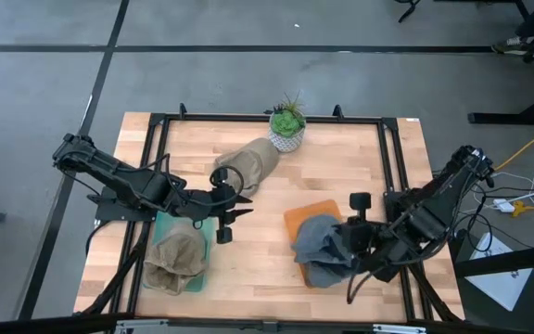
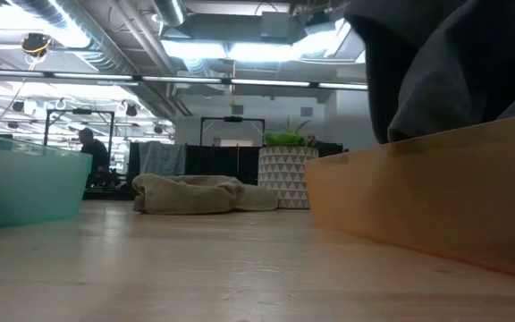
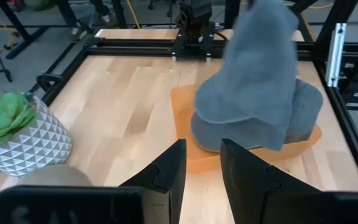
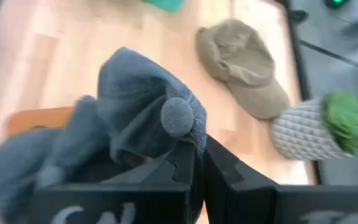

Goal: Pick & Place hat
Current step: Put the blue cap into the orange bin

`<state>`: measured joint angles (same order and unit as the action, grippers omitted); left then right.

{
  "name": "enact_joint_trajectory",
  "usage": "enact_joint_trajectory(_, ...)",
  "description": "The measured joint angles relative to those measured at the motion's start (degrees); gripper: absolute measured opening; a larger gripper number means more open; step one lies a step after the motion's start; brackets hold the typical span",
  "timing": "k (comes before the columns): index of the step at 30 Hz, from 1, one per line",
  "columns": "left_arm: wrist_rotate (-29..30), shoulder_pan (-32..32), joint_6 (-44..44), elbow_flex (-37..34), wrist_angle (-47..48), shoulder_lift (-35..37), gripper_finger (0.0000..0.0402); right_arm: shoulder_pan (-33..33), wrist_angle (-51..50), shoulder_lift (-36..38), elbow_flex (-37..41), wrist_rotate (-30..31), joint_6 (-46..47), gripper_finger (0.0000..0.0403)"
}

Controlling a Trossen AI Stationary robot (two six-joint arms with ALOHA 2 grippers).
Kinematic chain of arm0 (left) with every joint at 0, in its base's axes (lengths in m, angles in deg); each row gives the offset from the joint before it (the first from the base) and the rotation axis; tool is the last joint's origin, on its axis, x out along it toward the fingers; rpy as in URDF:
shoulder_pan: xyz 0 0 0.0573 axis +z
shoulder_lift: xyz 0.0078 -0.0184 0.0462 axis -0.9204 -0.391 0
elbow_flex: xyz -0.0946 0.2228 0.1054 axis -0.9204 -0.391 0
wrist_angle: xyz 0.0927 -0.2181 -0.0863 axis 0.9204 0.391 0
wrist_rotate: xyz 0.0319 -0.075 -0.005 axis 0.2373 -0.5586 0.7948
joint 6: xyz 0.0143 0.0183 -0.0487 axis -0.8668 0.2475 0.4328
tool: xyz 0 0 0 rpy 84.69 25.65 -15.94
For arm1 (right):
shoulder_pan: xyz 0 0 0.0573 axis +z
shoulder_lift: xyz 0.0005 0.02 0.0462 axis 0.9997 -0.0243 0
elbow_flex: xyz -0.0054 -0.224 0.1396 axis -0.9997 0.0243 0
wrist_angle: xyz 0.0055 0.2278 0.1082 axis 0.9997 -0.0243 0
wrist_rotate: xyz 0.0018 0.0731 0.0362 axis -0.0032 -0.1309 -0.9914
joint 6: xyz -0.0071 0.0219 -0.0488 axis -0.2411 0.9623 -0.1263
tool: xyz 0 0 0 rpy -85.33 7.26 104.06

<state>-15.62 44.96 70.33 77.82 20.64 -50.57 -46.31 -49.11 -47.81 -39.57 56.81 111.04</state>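
A grey hat (image 3: 260, 68) hangs from my right gripper (image 1: 349, 246) over the orange tray (image 1: 302, 215). My right gripper (image 4: 199, 162) is shut on it. A second grey hat (image 3: 303, 118) lies in that tray. A tan hat (image 1: 248, 165) rests on its brim on the bare table near the plant pot. Another tan hat (image 1: 176, 260) lies in the teal tray (image 1: 165, 225). My left gripper (image 1: 228, 221) hovers open between the teal tray and the loose tan hat, touching nothing; its fingers (image 3: 202, 163) point toward the orange tray. My right gripper pinches the grey hat between its two fingers at the crown, just beside the round top button (image 4: 178, 117). The fingers come slanting down from the table's right side. The hat hangs slack below them, its lower edge (image 3: 247, 134) over the hat in the tray.
A potted green plant (image 1: 287, 125) in a white patterned pot stands at the table's far edge. A black frame rail (image 1: 392, 167) runs round the tabletop. Bare wood lies between the two trays (image 1: 258, 250). A person (image 2: 92, 156) is far off in the room.
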Motion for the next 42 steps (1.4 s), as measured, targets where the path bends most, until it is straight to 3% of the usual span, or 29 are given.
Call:
enact_joint_trajectory(15,2.0,0.0,0.6,0.0,-0.4,0.0,0.0090,1.2,7.8,-3.7,0.0,-10.2,-8.3,0.0014)
enact_joint_trajectory(19,2.0,0.0,0.7,0.0,-0.4,0.0,0.0092,1.2,7.1,-3.8,0.0,-8.7,-9.3,0.0014)
enact_joint_trajectory(31,5.9,0.0,0.5,0.0,-0.4,0.0,0.0091,-0.1,5.0,-3.8,0.0,7.4,-18.5,0.0014)
enact_joint_trajectory(37,6.2,0.0,0.4,0.0,-0.5,0.0,0.0090,-1.9,3.7,-3.8,0.0,1.9,-17.2,0.0014)
enact_joint_trajectory(42,6.3,0.0,0.4,0.0,-0.4,0.0,0.0088,-2.8,3.5,-3.8,0.8,1.0,-17.0,0.0014)
